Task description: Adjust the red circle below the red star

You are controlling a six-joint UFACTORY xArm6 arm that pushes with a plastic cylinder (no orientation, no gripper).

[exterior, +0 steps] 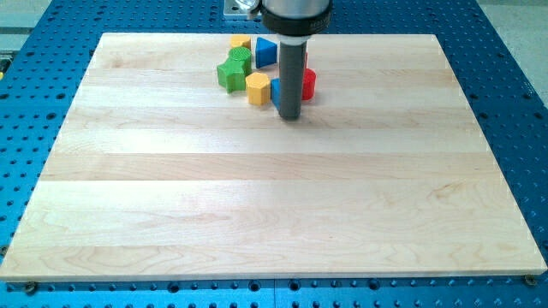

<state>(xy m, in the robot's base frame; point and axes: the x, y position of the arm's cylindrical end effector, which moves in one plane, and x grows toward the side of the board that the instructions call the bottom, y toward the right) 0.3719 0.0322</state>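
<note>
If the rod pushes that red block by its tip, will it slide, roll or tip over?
Probably slide: the red block looks low and flat-bottomed on the smooth wooden board. Rolling seems unlikely, though the rod hides much of it. My tip sits at its left, with the blue block crowded on the tip's other side, so that might get nudged too.

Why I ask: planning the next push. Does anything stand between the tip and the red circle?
Nothing visible does: my tip sits just lower-left of the red circle. Only a sliver of what's likely the red star shows behind the rod.
</note>
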